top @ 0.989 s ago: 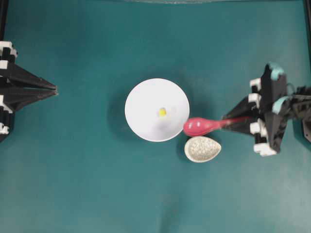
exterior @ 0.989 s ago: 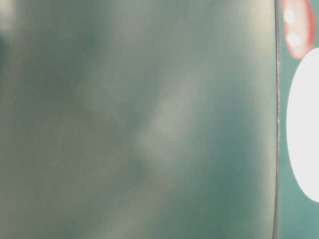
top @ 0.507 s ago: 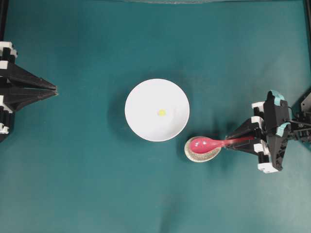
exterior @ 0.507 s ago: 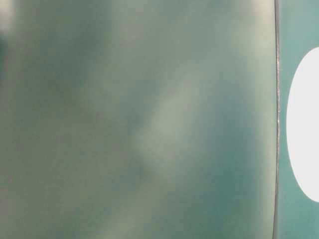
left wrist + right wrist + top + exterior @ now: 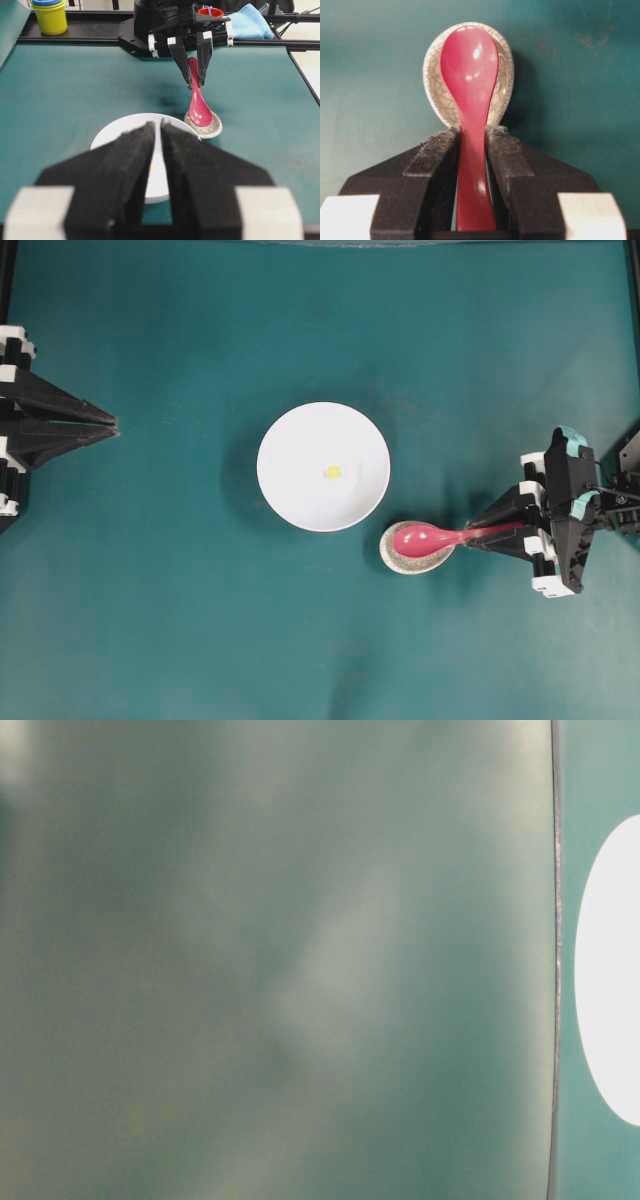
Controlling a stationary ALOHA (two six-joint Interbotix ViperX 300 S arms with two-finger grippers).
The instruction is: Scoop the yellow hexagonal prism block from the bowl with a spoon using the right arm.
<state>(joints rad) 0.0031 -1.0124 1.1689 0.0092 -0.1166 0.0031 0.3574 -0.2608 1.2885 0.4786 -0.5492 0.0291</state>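
Note:
The white bowl (image 5: 290,440) stands mid-table with the tiny yellow hexagonal prism block (image 5: 333,472) lying in its middle. Right of and below it, the pink-red spoon (image 5: 418,537) lies with its scoop in a speckled egg-shaped rest (image 5: 410,560). My right gripper (image 5: 470,537) is shut on the spoon's handle; in the right wrist view the spoon (image 5: 470,65) runs out between the pads (image 5: 440,150) over the rest (image 5: 432,75). My left gripper (image 5: 113,426) stays at the far left edge, shut on nothing. In the left wrist view it (image 5: 157,127) points at the bowl (image 5: 115,135).
Stacked yellow and blue cups (image 5: 50,15), a blue cloth (image 5: 247,22) and a red container (image 5: 210,11) sit beyond the table's far rail. The table-level view is mostly a blur, with only the bowl's edge (image 5: 610,970) at its right.
Two seconds ago the spoon hung at the bowl's lower right rim. The right arm drew back and set its scoop into the speckled rest. The left arm has not moved.

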